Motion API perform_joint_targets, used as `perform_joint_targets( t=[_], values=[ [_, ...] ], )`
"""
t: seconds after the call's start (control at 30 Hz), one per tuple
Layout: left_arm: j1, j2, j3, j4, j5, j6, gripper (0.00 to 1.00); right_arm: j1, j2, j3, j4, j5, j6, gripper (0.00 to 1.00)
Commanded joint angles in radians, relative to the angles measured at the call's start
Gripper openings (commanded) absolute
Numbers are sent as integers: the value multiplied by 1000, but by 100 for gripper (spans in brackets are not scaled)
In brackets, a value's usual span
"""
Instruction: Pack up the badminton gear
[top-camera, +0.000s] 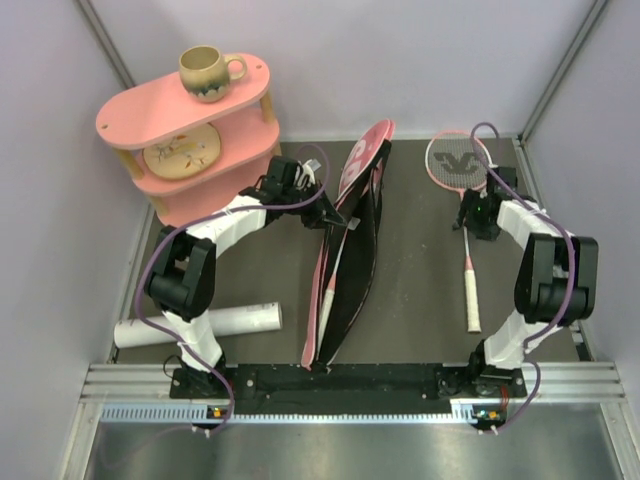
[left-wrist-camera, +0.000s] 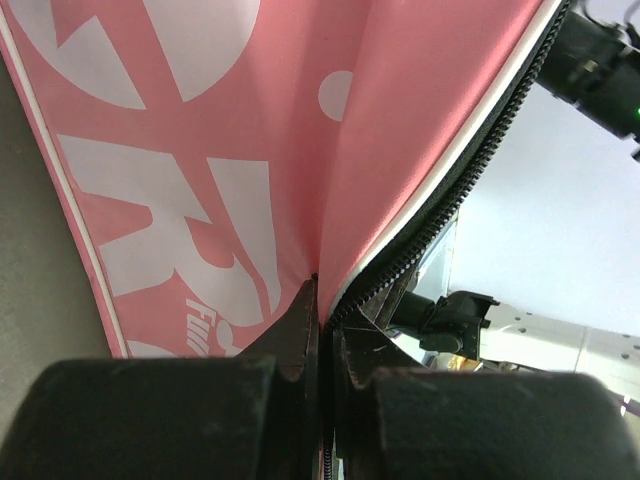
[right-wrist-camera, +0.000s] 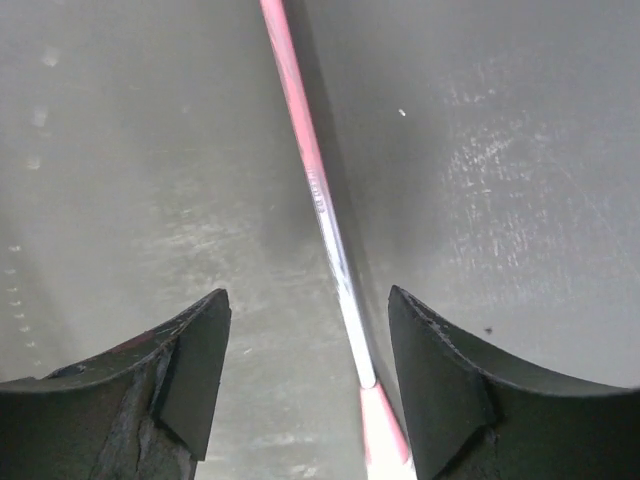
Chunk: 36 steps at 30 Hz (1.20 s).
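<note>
The big pink bag (top-camera: 352, 215) lies open lengthwise mid-table, its black inside showing. My left gripper (top-camera: 326, 207) is shut on the bag's upper flap beside the zipper; the left wrist view shows the pink fabric with white lettering (left-wrist-camera: 200, 150) pinched between the closed jaws of the left gripper (left-wrist-camera: 322, 292). A pink-framed racket (top-camera: 465, 235) lies flat at the right, head far, white handle near. My right gripper (top-camera: 471, 216) hangs open over its shaft. In the right wrist view the shaft (right-wrist-camera: 318, 195) runs between the spread jaws of the right gripper (right-wrist-camera: 307, 295). No shuttlecocks are in view.
The long white tube (top-camera: 200, 324) lies at the near left by the left arm's base. A pink two-tier shelf (top-camera: 150, 112) stands at the far left with a brown mug (top-camera: 207, 72) on top and a patterned plate (top-camera: 182, 150) on its lower tier. Walls close in on both sides.
</note>
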Motion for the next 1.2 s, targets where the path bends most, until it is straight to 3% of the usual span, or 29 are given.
perform_joint_targets(
  t=[0.0, 0.2, 0.33, 0.5, 0.57, 0.6, 0.83, 0.97, 1.03, 1.17],
  values=[
    [-2, 6, 45, 14, 36, -10, 0, -8, 129, 117, -35, 3, -92, 60],
    [-2, 12, 48, 15, 42, -13, 0, -6, 258, 176, -43, 50, -127, 41],
    [0, 19, 49, 15, 53, -19, 0, 9, 292, 177, -49, 110, -114, 19],
    [-2, 21, 49, 15, 51, -21, 0, 81, 340, 205, -80, 280, -134, 14],
    [0, 22, 49, 14, 51, -19, 0, 83, 363, 228, -92, 279, -140, 11],
    [-2, 21, 48, 15, 48, -18, 0, 83, 364, 236, -95, 246, -144, 1],
    [-5, -39, 45, -8, -65, 22, 0, 84, 236, 223, -45, 5, -80, 0],
    [-41, -128, 17, -100, -414, 47, 0, 109, 73, 123, 17, -164, -6, 0],
    [-55, -172, -7, -109, -490, 10, 0, 118, 23, 82, 43, -242, 14, 0],
    [-78, -169, 12, -130, -601, -76, 0, 167, -102, -22, 70, -247, -8, 0]
  ],
)
